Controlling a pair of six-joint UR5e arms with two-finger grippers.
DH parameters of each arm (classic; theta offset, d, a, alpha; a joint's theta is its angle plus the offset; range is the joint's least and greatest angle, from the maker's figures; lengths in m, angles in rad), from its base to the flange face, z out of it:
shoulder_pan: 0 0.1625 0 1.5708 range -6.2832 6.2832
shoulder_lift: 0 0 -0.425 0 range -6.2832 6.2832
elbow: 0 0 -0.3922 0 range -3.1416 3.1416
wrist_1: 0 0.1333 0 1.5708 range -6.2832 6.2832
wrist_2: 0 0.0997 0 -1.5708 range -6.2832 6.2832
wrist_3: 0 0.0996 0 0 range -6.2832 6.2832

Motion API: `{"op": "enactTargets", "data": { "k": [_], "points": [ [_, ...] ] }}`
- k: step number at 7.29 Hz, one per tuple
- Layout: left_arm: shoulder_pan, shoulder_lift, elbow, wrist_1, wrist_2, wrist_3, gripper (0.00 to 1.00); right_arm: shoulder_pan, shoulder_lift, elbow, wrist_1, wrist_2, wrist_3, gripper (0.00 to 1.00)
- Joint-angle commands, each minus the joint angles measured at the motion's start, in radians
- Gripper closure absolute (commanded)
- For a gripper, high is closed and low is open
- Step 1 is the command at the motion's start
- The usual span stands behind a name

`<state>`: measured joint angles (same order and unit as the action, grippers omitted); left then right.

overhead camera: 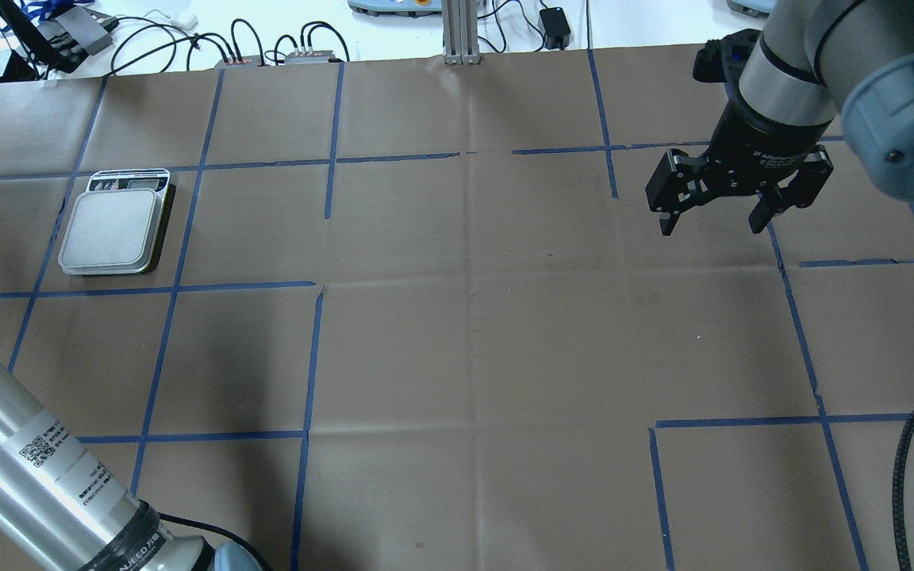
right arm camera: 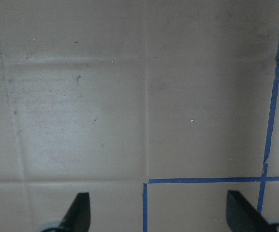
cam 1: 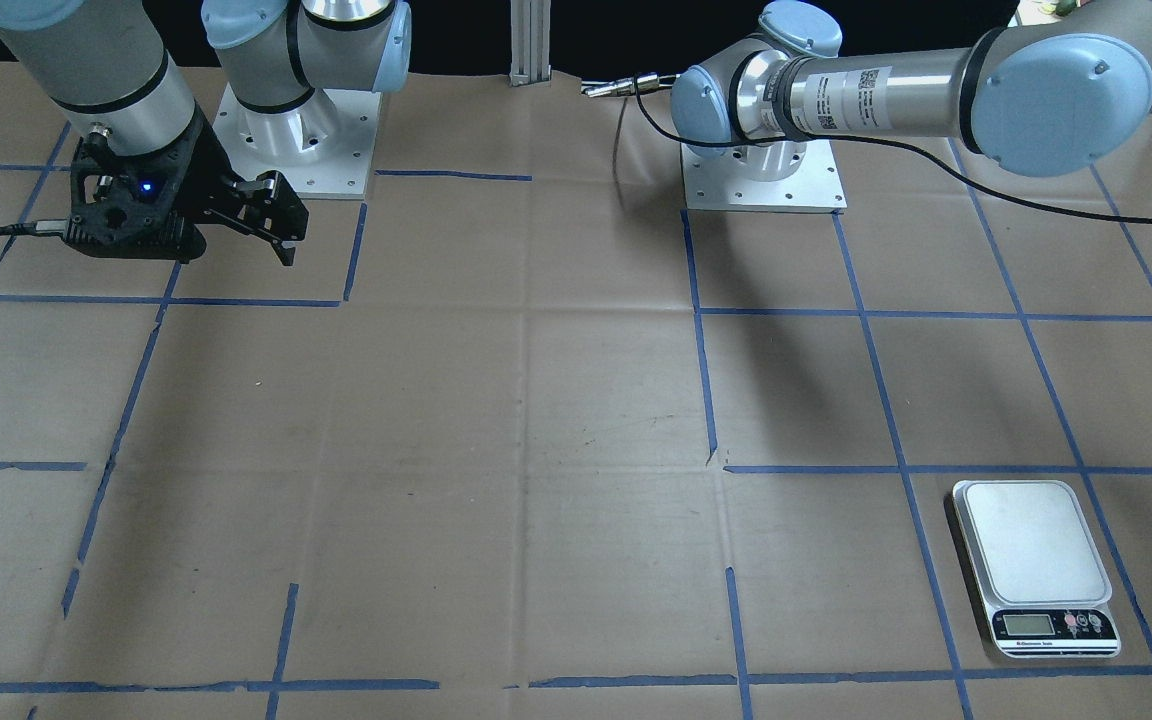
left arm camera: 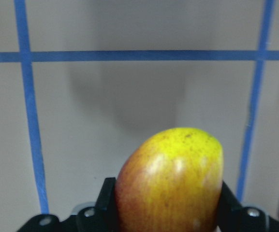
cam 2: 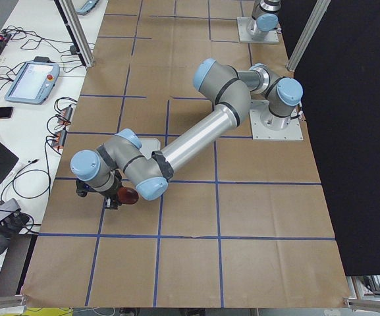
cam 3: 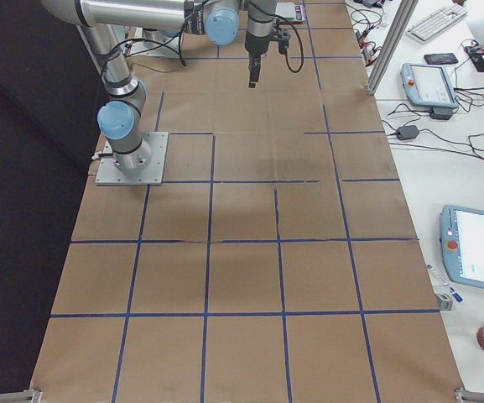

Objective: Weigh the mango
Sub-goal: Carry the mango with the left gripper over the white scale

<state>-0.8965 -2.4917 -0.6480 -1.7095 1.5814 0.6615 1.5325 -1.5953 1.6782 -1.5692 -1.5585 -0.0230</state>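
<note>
Left wrist-mounted view, bottom centre: left gripper [left arm camera: 167,205] clamped on the mango [left arm camera: 170,179], yellow end forward, above blue-taped brown paper [left arm camera: 105,111]. Overhead exterior, upper right: right gripper [overhead camera: 712,227] with 2 fingers spread apart, above the paper. Scale [overhead camera: 112,230] at upper left.

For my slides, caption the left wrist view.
Left gripper clamps a red-yellow mango over brown paper gridded with blue tape.

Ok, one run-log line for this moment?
left gripper: shut on mango | mango: not yet on scale | right gripper: open, holding nothing
</note>
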Motion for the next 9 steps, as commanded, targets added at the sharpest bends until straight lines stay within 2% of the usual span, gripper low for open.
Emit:
{"op": "enactTargets", "data": {
  "k": [1,2,4,7,8,9],
  "points": [
    [-0.089,0.147,-0.216,0.003,-0.001,-0.133,0.58,0.0,0.0,0.0,0.001,0.0,0.0,0.0],
    [-0.132,0.206,-0.333,0.084,0.002,-0.193,0.57,0.0,0.0,0.0,0.0,0.0,0.0,0.0],
    [-0.18,0.199,-0.462,0.251,0.006,-0.272,0.57,0.0,0.0,0.0,0.0,0.0,0.0,0.0],
    [-0.185,0.142,-0.487,0.298,0.009,-0.283,0.55,0.0,0.0,0.0,0.0,0.0,0.0,0.0],
    [-0.187,0.137,-0.489,0.297,0.008,-0.305,0.43,0.0,0.0,0.0,0.001,0.0,0.0,0.0],
    [-0.187,0.143,-0.478,0.298,0.008,-0.31,0.07,0.0,0.0,0.0,0.0,0.0,0.0,0.0]
  ]
}}
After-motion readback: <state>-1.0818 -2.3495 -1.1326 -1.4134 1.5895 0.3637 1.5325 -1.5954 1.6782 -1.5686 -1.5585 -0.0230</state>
